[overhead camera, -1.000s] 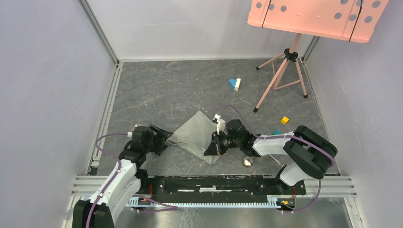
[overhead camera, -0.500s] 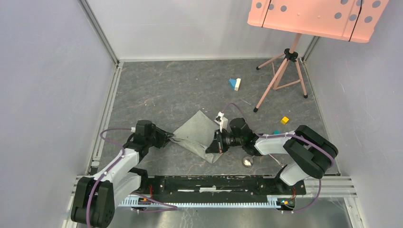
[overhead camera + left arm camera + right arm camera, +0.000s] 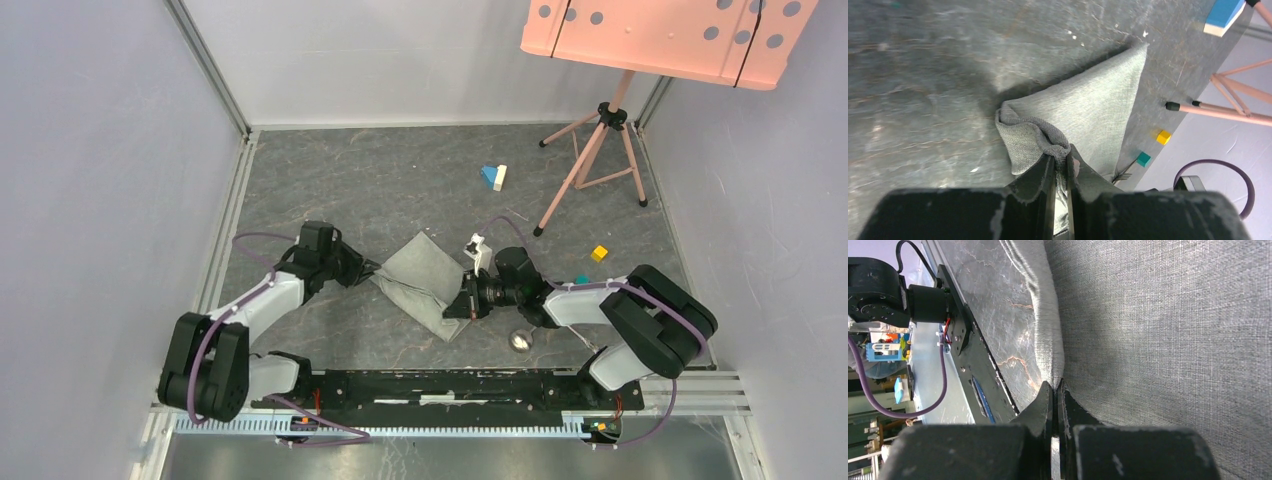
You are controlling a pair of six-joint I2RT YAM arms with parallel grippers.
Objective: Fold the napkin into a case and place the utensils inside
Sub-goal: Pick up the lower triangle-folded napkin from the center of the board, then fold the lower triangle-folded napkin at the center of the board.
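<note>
Left gripper (image 3: 1061, 161), open beside the cloth a second ago, now pinches a bunched corner of the napkin (image 3: 1098, 100); right gripper (image 3: 1055, 388) stays clamped on the opposite edge, mid-table (image 3: 330, 190).

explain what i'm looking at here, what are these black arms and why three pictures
These are two robot arms bolted at the near edge of a grey table. The wide picture looks down from above; the other two come from cameras on each wrist. On the table lies a grey napkin, partly folded. The left gripper is shut on a bunched corner of it. The right gripper is shut at the opposite edge; whether it pinches cloth is unclear. A spoon lies nearby, with small coloured blocks and a tripod farther back.
</note>
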